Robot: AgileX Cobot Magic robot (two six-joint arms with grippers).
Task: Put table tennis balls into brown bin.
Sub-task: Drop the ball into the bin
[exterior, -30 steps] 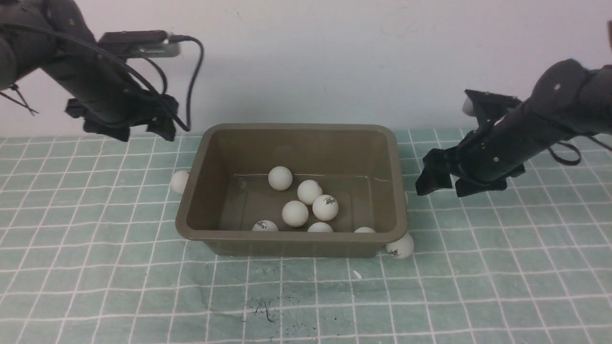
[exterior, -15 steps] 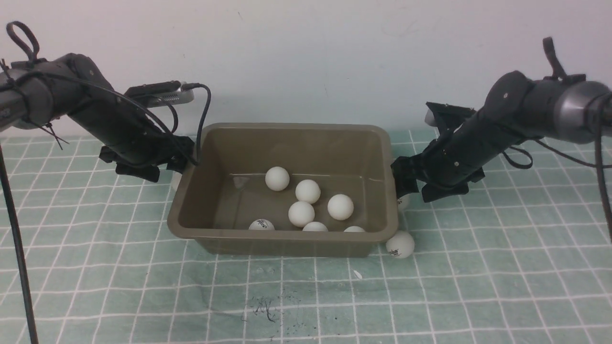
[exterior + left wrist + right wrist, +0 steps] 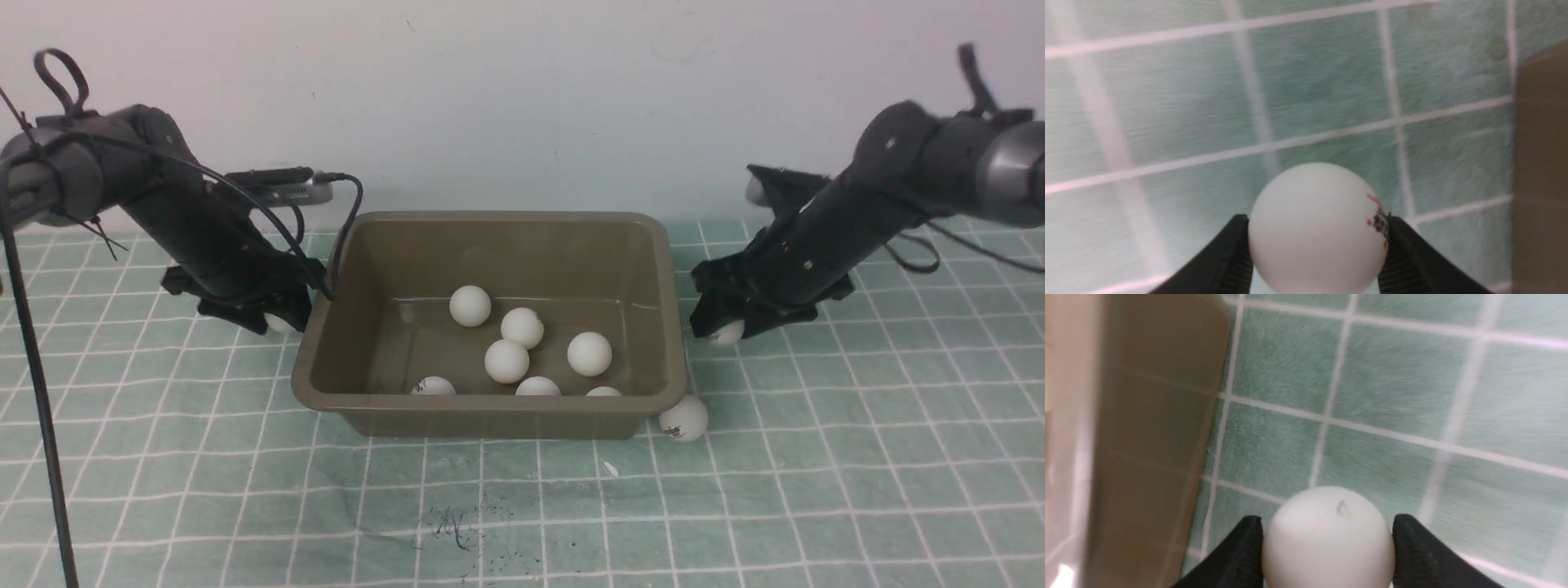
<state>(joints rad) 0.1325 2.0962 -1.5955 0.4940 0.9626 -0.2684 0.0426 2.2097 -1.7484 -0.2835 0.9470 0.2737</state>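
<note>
Wide shot first: the pale green cloth with its white grid (image 3: 163, 490) covers the table. In the middle sits the olive-brown rectangular plastic bin (image 3: 490, 420), upright, glossy inside, with a flared rim all round.

The two black robot arms come in low on either flank, the left arm (image 3: 184, 233) by the bin's left wall and the right arm (image 3: 824, 237) off its right wall.

Down to the claws. The left gripper (image 3: 276, 321) sits just beside the bin's outer left wall, and its black fingers (image 3: 1229, 257) are clamped on a small matte white table tennis ball with red and black print (image 3: 1314, 228). The right gripper (image 3: 725, 331) is near the right wall, a little apart from it, and it too is closed tight on a plain white table tennis ball (image 3: 1327, 543) (whether either ball is clear of the cloth, I cannot tell).

Now the contents: seven white table tennis balls lie on the bin floor. Four are out in the middle, one toward the back (image 3: 470, 306), two close together (image 3: 522, 327) (image 3: 506, 361), and one more to the right (image 3: 589, 354). Three more sit along the near wall, half hidden by the rim (image 3: 433, 385) (image 3: 538, 386) (image 3: 603, 392).

One loose ball with a dark logo (image 3: 683, 418) rests on the cloth outside, right at the bin's near right corner.
</note>
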